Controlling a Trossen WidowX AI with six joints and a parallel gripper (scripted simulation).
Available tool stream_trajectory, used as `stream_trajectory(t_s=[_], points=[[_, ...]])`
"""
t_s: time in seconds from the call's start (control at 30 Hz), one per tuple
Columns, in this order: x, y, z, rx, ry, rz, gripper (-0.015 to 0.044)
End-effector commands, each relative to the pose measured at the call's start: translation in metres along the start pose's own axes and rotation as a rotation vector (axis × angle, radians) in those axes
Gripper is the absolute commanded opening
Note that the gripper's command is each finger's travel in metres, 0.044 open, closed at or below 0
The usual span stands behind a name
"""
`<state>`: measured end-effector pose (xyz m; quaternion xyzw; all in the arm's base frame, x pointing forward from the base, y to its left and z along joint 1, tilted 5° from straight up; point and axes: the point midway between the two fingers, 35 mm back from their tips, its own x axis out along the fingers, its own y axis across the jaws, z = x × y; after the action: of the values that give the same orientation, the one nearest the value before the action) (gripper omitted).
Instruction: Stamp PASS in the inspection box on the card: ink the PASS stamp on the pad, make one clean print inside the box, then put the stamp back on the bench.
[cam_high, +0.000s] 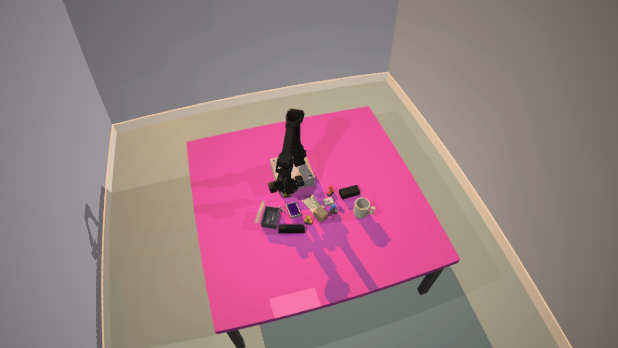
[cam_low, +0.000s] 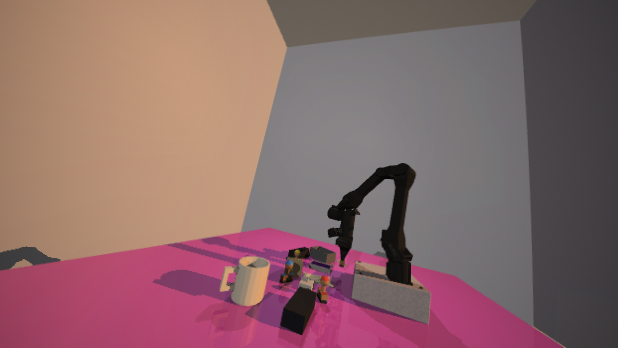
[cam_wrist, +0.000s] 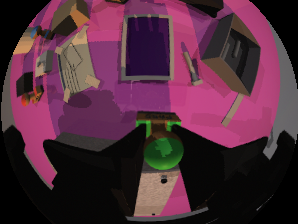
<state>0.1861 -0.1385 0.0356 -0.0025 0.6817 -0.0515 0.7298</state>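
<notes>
My gripper (cam_high: 285, 192) (cam_low: 343, 258) (cam_wrist: 159, 128) is shut on the green-knobbed stamp (cam_low: 342, 264) (cam_wrist: 163, 151), which hangs upright, seemingly a little above the table, between the robot base and the ink pad. The lettering on its block is too small to read. The open ink pad (cam_high: 293, 210) (cam_wrist: 147, 47), dark purple in a pale frame, lies just ahead. The card (cam_high: 312, 202) (cam_wrist: 76, 70) lies left of the pad in the wrist view, with tape pieces at its edges and a small outlined box; I make out no print in it. The stamp's underside is hidden.
A dark open tray (cam_high: 270, 217) (cam_wrist: 230, 57) and a thin stick (cam_wrist: 232, 110) lie right of the pad in the wrist view. Red (cam_high: 330, 190), blue (cam_high: 334, 209) and yellow (cam_high: 308, 219) topped pieces, a tan block (cam_high: 321, 215), black blocks (cam_high: 349, 191) and a mug (cam_high: 361, 208) stand around.
</notes>
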Motion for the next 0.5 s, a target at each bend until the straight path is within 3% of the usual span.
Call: stream_trajectory(t_s=[0.0,0.47], points=[[-0.0036,-0.0016,0.0014,0.005,-0.002,-0.006,0.0000],[-0.0104,-0.0014,0.0012,0.005,-0.003,-0.006,0.0000]])
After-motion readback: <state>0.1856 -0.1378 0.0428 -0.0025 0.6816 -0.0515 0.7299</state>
